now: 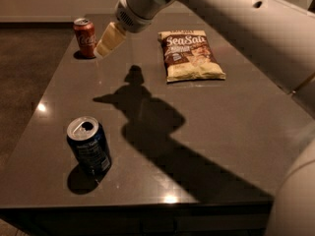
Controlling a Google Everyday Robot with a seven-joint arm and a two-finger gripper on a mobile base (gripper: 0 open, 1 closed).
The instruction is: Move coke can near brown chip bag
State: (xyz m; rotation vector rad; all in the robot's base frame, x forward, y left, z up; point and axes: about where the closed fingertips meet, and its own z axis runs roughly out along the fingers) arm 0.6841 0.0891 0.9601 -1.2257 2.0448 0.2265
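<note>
**Pincer hangs beside the coke can at the far left**

The coke can (84, 37) stands upright at the far left corner of the dark surface (236, 127). Nearer, also on the left, stands an opened dark blue can (89, 147). Just right of the coke can, the pincer (103, 48) hangs above the surface, angled down and to the left. It is spread wide open. The arm's shadow (147, 117) falls across the middle. Farther right, the brown chip bag (191, 55) lies flat, well apart from the coke can.
</note>
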